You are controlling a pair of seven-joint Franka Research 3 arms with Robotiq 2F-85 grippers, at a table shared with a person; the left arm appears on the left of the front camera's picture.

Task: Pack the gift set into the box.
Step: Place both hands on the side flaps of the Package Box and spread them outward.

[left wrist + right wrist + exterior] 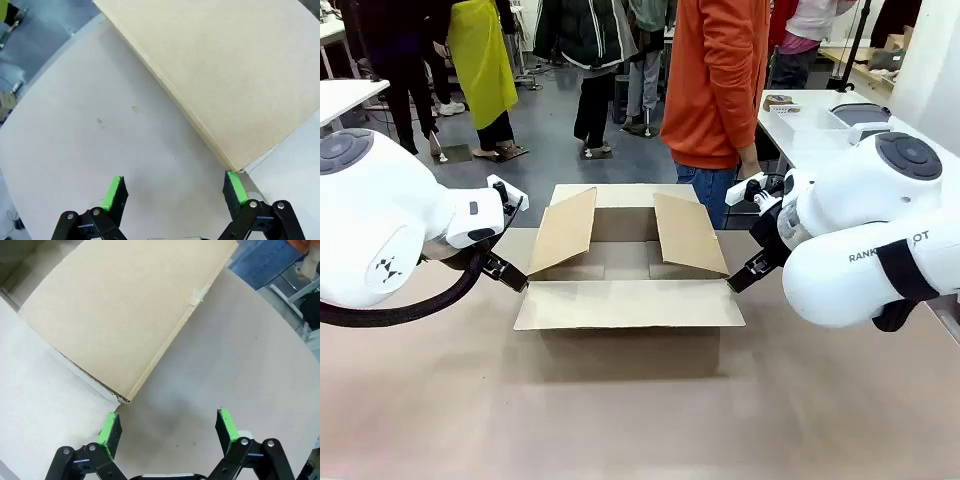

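Left end effector [172,187] and right end effector [167,426] hung spread apart at opposite ends of the open box [630,305].

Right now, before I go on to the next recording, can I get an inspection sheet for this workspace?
Surface: pale brown tabletop, a few faint marks.
Job's things: cardboard box open, near flap folded flat outward, both side flaps raised at a slant; what shows of its inside is bare cardboard.
Clutter: nothing seen.
Hands: left hand open, one pad by a side flap's corner, contact unclear; right hand open, likewise at the other flap's corner.
Cables: black hose looped under the left arm.
Surroundings: person in an orange top at the far side; more people standing behind; white table to the right.
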